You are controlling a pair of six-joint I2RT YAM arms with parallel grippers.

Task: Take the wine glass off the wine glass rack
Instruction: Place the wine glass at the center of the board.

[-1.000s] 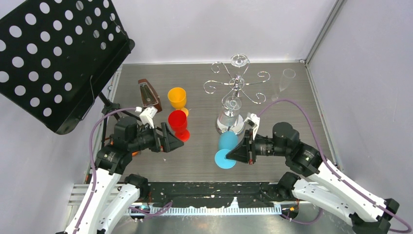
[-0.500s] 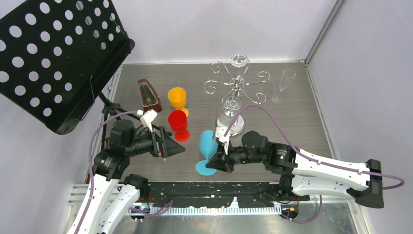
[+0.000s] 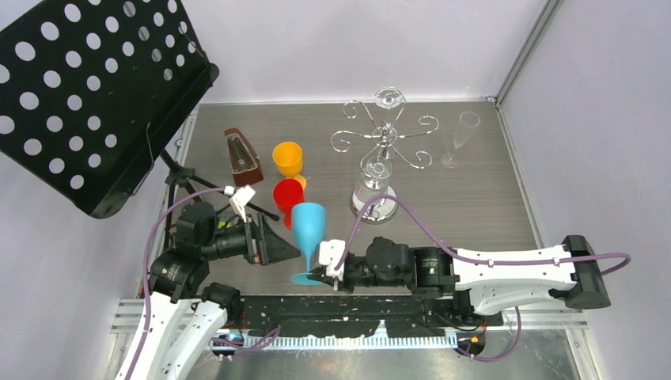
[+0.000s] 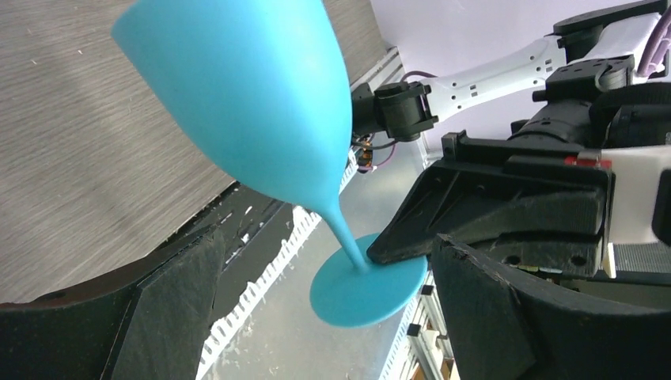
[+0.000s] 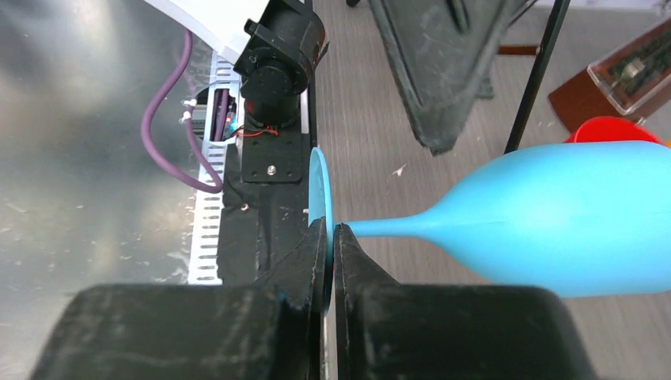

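Blue wine glass (image 3: 308, 223) is held upright above the near edge of the counter (image 3: 475, 218), its round foot pinched edge-on in the right pincer (image 3: 320, 274), whose fingers are pressed tight on the disc just beside the stem. The foot hangs well above the surface. The right arm lies along the front edge, reaching in from the right.

Just to the glass's left, the left pincer (image 3: 283, 244) is spread wide and holds nothing, its black fingers flanking the bowl and stem in the wrist view without touching them.

Behind the glass stand a red goblet (image 3: 288, 194) and, farther back, an orange goblet (image 3: 288, 157), with a wooden metronome (image 3: 242, 153) to their left.

Toward the back of the counter, well apart from the blue glass, is the chrome wine glass rack (image 3: 385, 136). A clear flute (image 3: 459, 139) stands near the right wall, and a black perforated music stand (image 3: 87, 95) leans over the far left corner.
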